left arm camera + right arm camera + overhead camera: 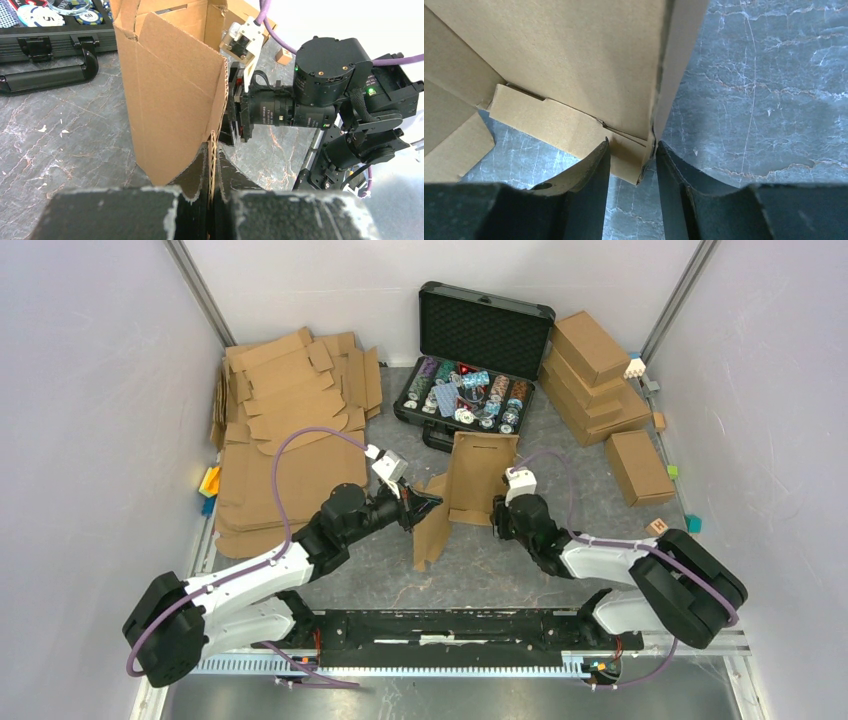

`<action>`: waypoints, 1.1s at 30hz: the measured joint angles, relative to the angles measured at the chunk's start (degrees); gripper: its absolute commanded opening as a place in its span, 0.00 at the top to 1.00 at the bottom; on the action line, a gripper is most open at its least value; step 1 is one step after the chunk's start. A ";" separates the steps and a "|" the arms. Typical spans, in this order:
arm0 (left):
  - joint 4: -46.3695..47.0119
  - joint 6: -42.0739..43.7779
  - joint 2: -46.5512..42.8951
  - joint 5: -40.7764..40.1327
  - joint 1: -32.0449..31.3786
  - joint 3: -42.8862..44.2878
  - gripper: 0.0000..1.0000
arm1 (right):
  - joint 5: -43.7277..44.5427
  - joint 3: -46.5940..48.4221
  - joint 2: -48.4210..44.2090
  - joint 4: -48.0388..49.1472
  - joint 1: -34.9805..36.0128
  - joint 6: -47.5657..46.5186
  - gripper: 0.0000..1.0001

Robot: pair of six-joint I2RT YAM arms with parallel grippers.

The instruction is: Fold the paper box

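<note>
Cardboard box (470,485), half folded and unprinted, stands upright mid-table between both arms. Left gripper (425,506) is pinched tight on its left flap edge. Right gripper (631,172) straddles the right panel's edge, fingers part-spread. Behind, chips (35,17) in a black case (480,350) read "5" and "50".

Walls: I'm seeing plain white panels (90,390) enclosing three sides.
Floor: grey marbled tabletop (500,570) is lying evenly lit.

Left gripper (212,192) pinches the upright paper box (172,95) edge; right gripper (234,117) beside it
</note>
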 measured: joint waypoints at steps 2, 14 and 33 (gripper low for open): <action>0.02 -0.02 0.04 -0.15 -0.07 0.00 0.95 | 2.47 2.01 1.38 -1.97 1.29 -0.22 0.54; 0.13 -1.01 0.04 -1.42 -0.11 0.00 0.95 | 6.51 7.65 4.85 -6.62 4.33 -1.66 0.37; -0.22 -1.49 -0.22 -1.42 -0.22 0.00 0.95 | 6.19 6.67 7.37 -0.50 4.13 2.10 0.46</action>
